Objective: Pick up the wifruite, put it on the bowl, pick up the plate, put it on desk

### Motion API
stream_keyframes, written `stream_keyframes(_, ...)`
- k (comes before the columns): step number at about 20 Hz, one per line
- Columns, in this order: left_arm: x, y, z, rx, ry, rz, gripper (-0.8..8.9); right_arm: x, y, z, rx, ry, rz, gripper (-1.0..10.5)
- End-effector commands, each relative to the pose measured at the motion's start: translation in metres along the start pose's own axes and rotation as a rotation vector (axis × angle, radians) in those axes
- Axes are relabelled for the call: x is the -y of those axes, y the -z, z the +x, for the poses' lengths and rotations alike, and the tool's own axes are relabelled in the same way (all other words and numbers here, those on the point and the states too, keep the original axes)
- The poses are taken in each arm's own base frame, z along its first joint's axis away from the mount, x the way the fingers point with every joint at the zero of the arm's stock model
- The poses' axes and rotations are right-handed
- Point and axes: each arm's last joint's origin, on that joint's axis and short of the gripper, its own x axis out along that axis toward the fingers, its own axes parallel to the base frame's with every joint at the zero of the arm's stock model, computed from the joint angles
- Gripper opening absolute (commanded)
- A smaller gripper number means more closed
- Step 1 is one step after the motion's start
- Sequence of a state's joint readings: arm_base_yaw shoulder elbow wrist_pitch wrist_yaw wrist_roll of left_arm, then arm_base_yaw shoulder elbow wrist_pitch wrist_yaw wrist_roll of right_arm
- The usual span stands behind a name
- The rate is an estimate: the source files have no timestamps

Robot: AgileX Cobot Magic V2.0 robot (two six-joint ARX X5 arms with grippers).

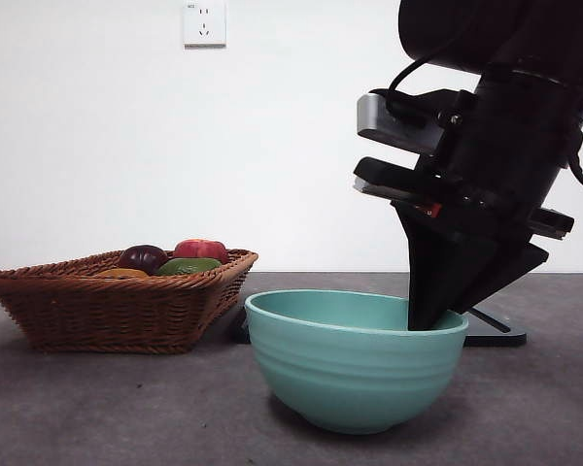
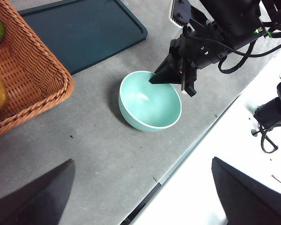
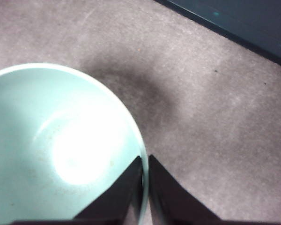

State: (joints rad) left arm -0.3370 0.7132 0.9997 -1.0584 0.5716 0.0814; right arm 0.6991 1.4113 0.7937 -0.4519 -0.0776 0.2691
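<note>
The teal-green bowl stands upright and empty on the grey desk. My right gripper reaches down onto its rim, one jaw inside the wall and one outside, shut on it. High above the desk's front edge, my left gripper is open and holds nothing. Several fruits lie in the wicker basket; I cannot tell which is the wifruite. No plate is in view.
A flat dark green tray lies on the desk behind the bowl and beside the basket. A red fruit, a dark purple one and a green one top the basket.
</note>
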Motion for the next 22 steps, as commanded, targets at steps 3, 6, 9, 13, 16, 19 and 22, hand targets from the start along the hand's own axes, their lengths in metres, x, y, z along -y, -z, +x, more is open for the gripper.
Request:
stream_keyframes(3,0.002,-0.005,-0.003,0.017,0.004,0.026,4.65,-0.004,0.000,0.004,-0.011,0.007,0.002,0.1)
stream_keyframes(6,0.002,-0.005,-0.003,0.017,0.004,0.026,4.64,-0.004,-0.001,0.000,0.012,0.021,0.000,1.4)
stream_keyframes(9,0.002,-0.005,-0.003,0.017,0.004,0.026,4.65,-0.006,-0.002,-0.016,0.068,0.006,-0.004,2.1)
stream_keyframes(13,0.002,-0.005,-0.003,0.017,0.004,0.026,4.64,-0.009,-0.005,-0.059,0.191,-0.006,-0.012,2.1)
stream_keyframes(16,0.002,-0.005,-0.003,0.018,0.004,0.026,4.65,-0.012,-0.004,-0.100,0.288,-0.043,-0.023,2.1)
stream_keyframes(19,0.002,-0.005,-0.003,0.018,0.004,0.026,4.64,-0.013,0.007,-0.137,0.334,-0.109,-0.043,2.1)
stream_keyframes(22,0.002,-0.005,-0.003,0.017,0.004,0.024,4.65,-0.013,0.025,-0.158,0.317,-0.224,-0.065,2.1)
